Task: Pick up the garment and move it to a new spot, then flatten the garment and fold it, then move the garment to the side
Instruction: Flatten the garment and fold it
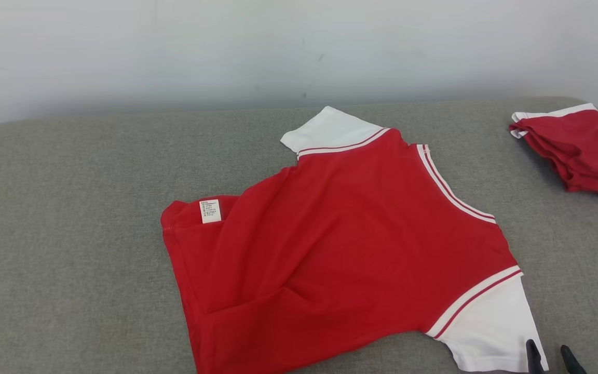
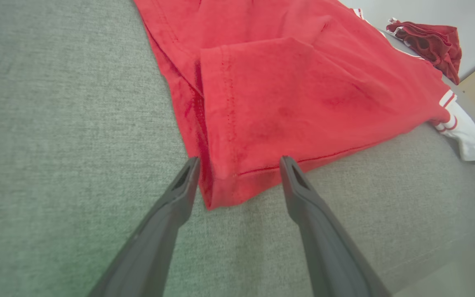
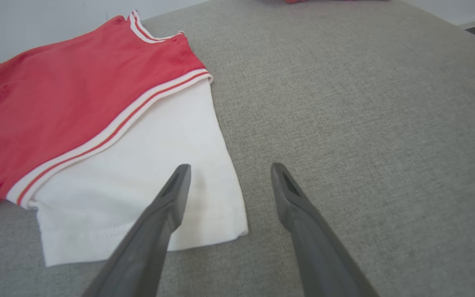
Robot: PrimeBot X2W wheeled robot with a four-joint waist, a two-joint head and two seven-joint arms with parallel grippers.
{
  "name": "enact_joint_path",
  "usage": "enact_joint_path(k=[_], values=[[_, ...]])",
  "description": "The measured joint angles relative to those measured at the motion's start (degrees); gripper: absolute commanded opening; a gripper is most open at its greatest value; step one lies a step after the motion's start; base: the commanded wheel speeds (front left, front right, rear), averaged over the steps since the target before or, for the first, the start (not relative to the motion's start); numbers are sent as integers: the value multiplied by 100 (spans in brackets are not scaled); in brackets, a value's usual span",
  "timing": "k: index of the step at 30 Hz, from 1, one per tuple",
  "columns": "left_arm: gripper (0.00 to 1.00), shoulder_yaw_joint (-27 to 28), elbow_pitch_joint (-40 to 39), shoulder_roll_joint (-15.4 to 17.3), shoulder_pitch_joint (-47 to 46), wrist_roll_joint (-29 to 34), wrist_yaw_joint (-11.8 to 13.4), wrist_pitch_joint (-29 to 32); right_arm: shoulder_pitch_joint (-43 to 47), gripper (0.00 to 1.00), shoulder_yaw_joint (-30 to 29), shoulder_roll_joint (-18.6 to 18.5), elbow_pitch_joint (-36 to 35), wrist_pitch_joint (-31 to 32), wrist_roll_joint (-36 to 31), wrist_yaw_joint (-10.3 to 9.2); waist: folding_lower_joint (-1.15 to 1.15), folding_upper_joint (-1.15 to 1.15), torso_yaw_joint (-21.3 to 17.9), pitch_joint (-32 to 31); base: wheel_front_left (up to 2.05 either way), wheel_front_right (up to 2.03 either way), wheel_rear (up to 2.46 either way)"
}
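A red garment [image 1: 340, 249] with white sleeves and striped trim lies spread on the grey surface [image 1: 70, 208], its bottom hem to the left and a white care label [image 1: 210, 211] showing. In the left wrist view my left gripper [image 2: 239, 163] stands open over a folded corner of the red hem [image 2: 229, 189], holding nothing. My right gripper [image 3: 229, 173] is open above the edge of the near white sleeve [image 3: 138, 181]. Its dark fingertips [image 1: 534, 353] peek in at the head view's bottom right, beside that sleeve [image 1: 491, 327].
A second red and white garment [image 1: 579, 150] lies bunched at the far right of the surface, also in the left wrist view [image 2: 431, 41]. A pale wall [image 1: 278, 47] stands behind. The surface's rounded edge [image 2: 460, 231] drops away to the right in the left wrist view.
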Motion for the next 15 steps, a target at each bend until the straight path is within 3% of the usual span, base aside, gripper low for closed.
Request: enact_joint_path(k=[15], values=[[98,-10,-116,26,92,-64,0,0,-30,100,91,-54,301,51,-213,0,0,0,2,-14,0,0,0]])
